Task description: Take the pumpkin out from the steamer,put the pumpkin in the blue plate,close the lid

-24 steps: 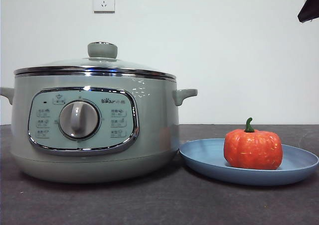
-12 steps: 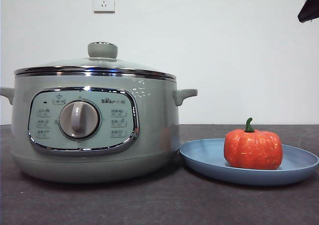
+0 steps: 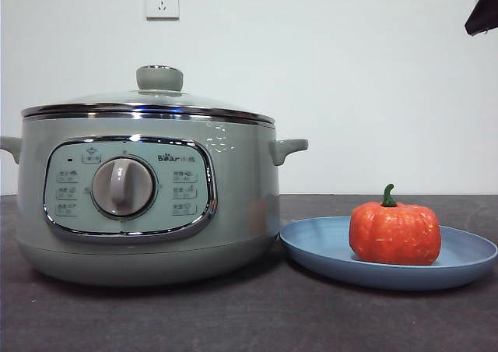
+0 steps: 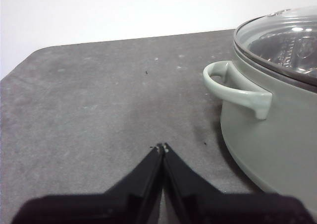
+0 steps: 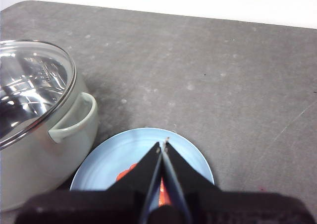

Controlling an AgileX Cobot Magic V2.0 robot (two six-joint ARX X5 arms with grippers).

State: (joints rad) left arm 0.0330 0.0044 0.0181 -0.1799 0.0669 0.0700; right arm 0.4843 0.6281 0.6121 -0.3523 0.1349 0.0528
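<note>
The pumpkin (image 3: 394,233) is seen resting upright on the blue plate (image 3: 319,247), green stem up, just right of the steamer (image 3: 233,204) on the dark desk (image 3: 233,313). The lid (image 3: 148,103) is seated flat on the steamer's rim, knob on top, so the pot can be judged closed and the task's steps look done. The left claw (image 4: 162,147) is held above bare desk on the steamer's left, jaws pressed together, nothing gripped. The right claw (image 5: 163,144) is held high over the plate, tips meeting, empty too (a sliver of orange shows beneath it). Both are judged to be parked clear of the things. "Bear" is read on the control panel above the dial; the small button labels cannot be made out. A wall socket (image 3: 162,1) is noted behind.
</note>
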